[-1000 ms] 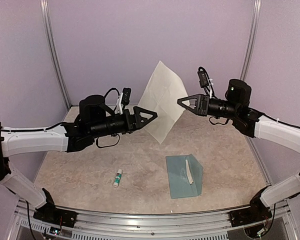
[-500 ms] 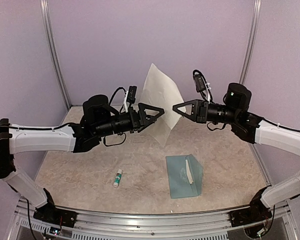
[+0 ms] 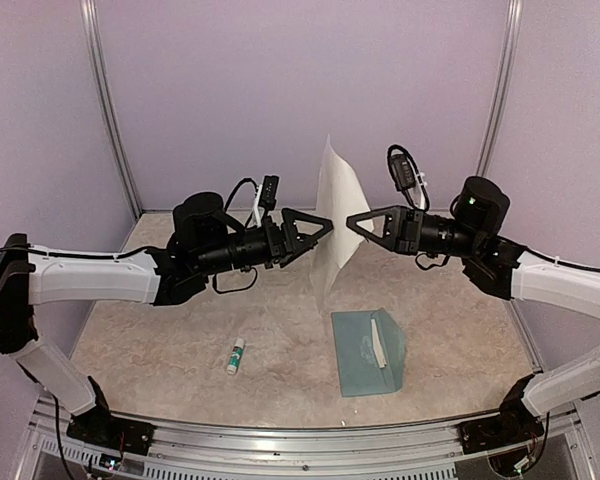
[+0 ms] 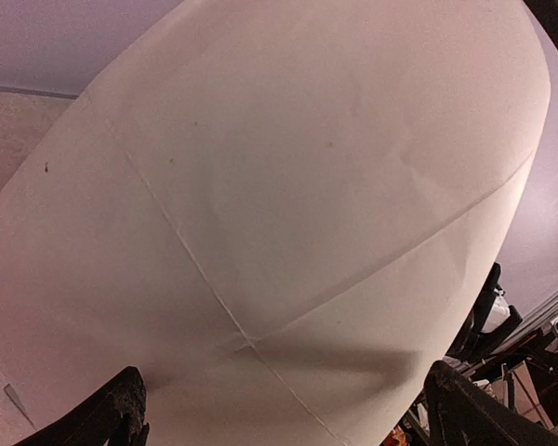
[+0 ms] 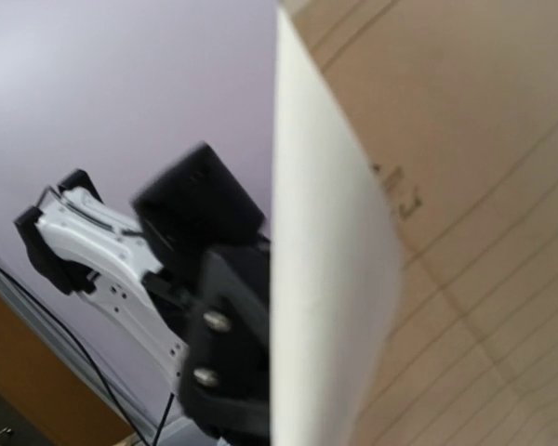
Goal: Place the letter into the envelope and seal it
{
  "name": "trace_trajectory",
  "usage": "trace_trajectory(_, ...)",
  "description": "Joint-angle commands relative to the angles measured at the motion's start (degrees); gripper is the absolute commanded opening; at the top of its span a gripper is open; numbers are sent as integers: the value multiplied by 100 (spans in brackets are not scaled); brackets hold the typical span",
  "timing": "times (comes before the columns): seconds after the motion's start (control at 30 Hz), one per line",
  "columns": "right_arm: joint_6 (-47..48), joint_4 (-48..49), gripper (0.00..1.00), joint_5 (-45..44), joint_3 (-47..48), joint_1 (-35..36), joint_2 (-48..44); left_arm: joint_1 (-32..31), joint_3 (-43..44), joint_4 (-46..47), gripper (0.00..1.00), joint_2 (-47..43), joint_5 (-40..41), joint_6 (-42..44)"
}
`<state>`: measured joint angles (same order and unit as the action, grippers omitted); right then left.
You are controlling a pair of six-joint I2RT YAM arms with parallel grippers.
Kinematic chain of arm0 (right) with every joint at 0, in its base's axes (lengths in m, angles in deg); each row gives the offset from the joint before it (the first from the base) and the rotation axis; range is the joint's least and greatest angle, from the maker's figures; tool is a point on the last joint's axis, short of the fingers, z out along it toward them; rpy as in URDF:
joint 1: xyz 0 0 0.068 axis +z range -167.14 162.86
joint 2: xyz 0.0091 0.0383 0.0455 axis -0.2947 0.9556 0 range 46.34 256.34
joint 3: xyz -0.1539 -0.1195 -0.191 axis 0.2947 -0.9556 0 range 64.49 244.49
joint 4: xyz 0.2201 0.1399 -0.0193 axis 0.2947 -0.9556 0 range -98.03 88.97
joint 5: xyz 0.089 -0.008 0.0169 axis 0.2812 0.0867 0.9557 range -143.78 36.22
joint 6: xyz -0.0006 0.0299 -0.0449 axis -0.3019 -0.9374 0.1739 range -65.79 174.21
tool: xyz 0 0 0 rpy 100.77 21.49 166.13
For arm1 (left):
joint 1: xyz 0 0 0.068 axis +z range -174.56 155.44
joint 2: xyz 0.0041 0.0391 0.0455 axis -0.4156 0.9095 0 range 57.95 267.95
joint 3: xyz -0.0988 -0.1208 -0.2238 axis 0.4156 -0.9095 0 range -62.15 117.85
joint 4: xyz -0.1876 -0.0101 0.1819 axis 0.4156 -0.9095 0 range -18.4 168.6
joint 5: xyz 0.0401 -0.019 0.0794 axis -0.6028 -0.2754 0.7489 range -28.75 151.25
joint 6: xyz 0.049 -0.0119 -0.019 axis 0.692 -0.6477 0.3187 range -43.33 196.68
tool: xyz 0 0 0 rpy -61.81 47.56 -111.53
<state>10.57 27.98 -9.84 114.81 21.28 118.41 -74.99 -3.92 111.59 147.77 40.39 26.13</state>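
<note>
The letter (image 3: 332,215), pale creased paper, hangs upright in the air, nearly edge-on in the top view. My right gripper (image 3: 349,220) is shut on its right edge. My left gripper (image 3: 326,223) faces the sheet from the left, open, with its fingertips right at the paper. In the left wrist view the letter (image 4: 279,186) fills the frame, and both black fingertips (image 4: 121,409) stand wide apart below it. The right wrist view shows the letter's lined face, with my own fingers hidden. The teal envelope (image 3: 365,355) lies flat on the table, below the letter.
A white-and-green glue stick (image 3: 237,355) lies on the table left of the envelope. A pale strip (image 3: 378,342) runs along the envelope's right part. Lilac walls with metal posts (image 3: 108,110) close in the back and sides. The left arm (image 5: 112,269) shows behind the sheet.
My left arm has moved right up to the letter, and its jaws have opened wider. My right gripper has shifted a little left and turned the sheet nearly edge-on.
</note>
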Motion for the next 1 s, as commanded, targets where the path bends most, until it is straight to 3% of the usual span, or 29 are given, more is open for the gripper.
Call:
trace_trajectory(0.0, -16, 492, 0, -162, -148, 54, -302, 0, 9, 248, 99, 147, -201, -215)
trace_trajectory(0.4, -404, 1343, 0, -254, -692, 58, -549, -54, -262, 1591, 99, 219, -677, -738)
trace_trajectory(0.73, -921, 1771, 0, -228, -1328, 183, -442, -97, 143, 1519, 99, 508, -787, -695)
trace_trajectory(0.97, 276, -155, 0, -397, -767, 192, -904, 203, -93, 242, 99, -179, -164, 444)
